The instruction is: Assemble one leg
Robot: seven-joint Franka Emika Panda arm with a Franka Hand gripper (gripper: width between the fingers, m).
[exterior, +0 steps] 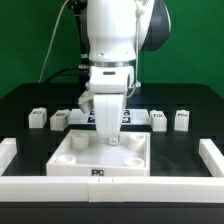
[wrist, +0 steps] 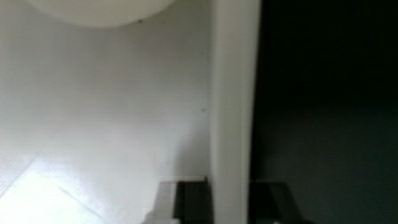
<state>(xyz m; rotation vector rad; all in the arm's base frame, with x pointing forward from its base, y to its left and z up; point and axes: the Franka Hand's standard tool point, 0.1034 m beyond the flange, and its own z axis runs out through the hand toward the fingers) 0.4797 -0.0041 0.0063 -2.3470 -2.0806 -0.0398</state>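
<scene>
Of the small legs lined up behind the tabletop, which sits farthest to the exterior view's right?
The leg at the row's right end, with no other leg beyond it.

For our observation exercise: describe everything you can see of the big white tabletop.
The tabletop is a white, plastic-looking square tray lying flat on the black table, with a raised rim, round corner sockets and a marker tag on its near edge. The gripper straddles its far rim; whether it is clamped is unclear.

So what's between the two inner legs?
The exterior view shows the end effector, down at the tabletop's back edge, between the inner leg on the exterior view's left and the inner leg on the exterior view's right.
</scene>
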